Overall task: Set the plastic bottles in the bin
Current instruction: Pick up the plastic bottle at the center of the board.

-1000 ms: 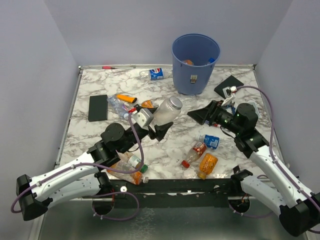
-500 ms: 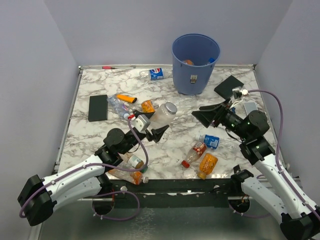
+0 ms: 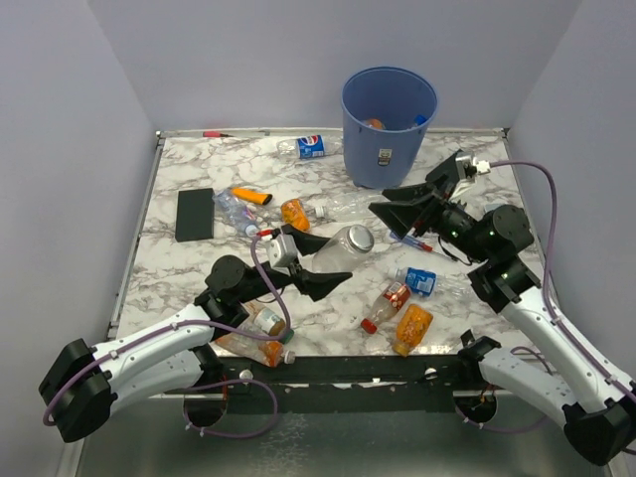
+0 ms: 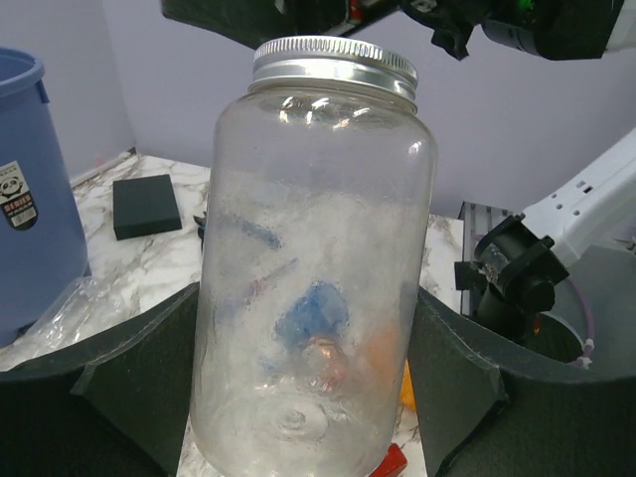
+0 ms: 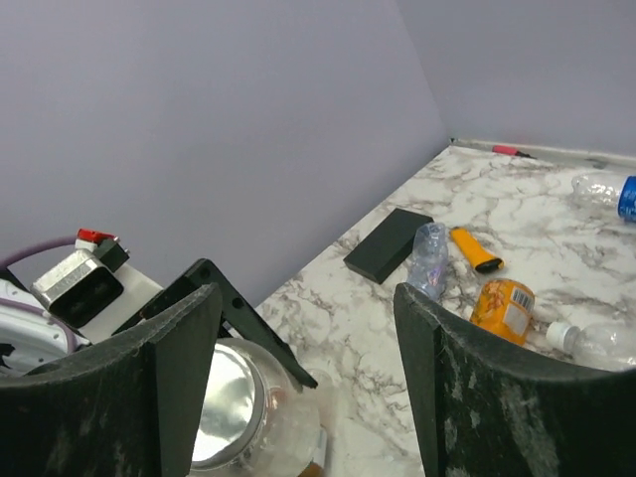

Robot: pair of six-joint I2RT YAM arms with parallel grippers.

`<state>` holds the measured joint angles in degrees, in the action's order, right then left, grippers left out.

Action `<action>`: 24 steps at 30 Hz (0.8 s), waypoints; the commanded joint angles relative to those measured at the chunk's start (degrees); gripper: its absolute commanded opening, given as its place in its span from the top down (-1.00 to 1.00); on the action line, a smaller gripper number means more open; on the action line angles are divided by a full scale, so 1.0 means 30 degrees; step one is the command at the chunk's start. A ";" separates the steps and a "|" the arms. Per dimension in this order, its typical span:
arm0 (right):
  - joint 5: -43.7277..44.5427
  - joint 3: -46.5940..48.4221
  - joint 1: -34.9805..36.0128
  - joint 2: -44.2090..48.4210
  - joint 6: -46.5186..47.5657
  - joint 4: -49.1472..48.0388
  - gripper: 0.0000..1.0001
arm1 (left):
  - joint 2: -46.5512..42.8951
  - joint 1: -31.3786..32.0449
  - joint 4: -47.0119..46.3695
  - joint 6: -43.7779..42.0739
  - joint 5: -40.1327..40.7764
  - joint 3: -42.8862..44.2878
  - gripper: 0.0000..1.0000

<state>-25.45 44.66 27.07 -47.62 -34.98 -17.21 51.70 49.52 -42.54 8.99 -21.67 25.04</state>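
Left tool (image 3: 328, 264) is clamping a clear jar (image 4: 313, 258) by its body. The jar is tilting, with its silver screw lid (image 4: 334, 62) pointing toward the right arm. Right tool (image 3: 394, 204) is hanging released and empty just past the jar, near the bin (image 3: 390, 149). The bin's white side label (image 4: 12, 189) is showing a panda face, but its print is too small to read. Plastic bottles (image 3: 412, 326) are lying scattered on the tabletop (image 3: 174, 263). A blue-label bottle (image 3: 311, 147) with a red-white-blue round logo is lying left of the bin. An orange bottle (image 5: 502, 303) is showing a barcode. Orange and blue bits are showing inside the bin.
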 commanded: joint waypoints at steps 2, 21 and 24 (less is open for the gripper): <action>0.2923 0.2375 0.3226 -0.1581 0.3303 0.0878 -0.46 | -0.0115 0.0163 -0.1141 0.0382 -0.1250 -0.0221 0.03; 0.3099 0.1294 0.4993 -0.2351 0.1830 0.0168 -0.66 | -0.0857 0.0392 -0.1932 0.0191 0.3808 -0.0984 0.07; 0.2795 0.0948 0.5048 -0.2361 0.1300 -0.0305 -0.75 | -0.0901 0.0383 -0.1924 0.0092 0.4454 -0.1021 0.08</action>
<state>-15.59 48.88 41.63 -54.72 -28.71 -16.60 49.93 50.37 -46.11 9.41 -12.88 22.63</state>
